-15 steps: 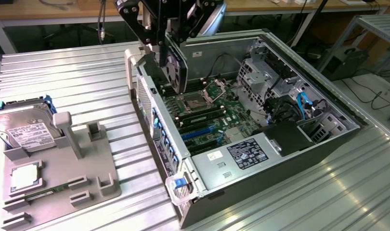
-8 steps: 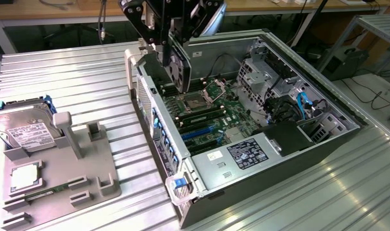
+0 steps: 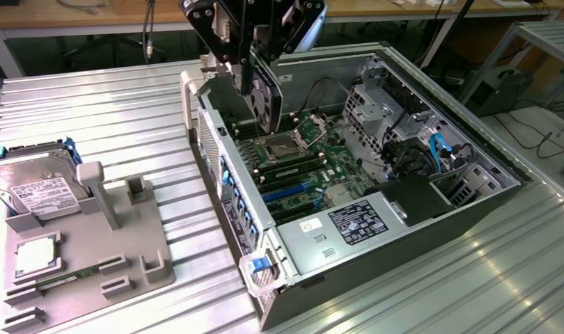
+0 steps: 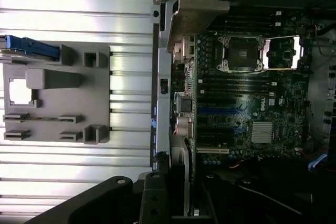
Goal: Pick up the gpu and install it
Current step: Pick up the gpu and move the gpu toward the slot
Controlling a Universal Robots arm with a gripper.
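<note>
I am gripping the thin flat green gpu card (image 3: 266, 104), with its black round fan shroud and silver metal end bracket, in my black hand (image 3: 252, 59), whose fingers are clamping its upper edge from above. The card is hanging upright on its edge over the open black-and-silver computer case (image 3: 468, 202), with its lower edge well above the green motherboard (image 3: 306, 170) inside the case. The two are not touching. On the exterior view's left of the case, a grey plastic parts holder (image 3: 124, 236) is resting on the ribbed metal surface (image 3: 106, 111), carrying a silver boxy hard drive (image 3: 36, 184).
</note>
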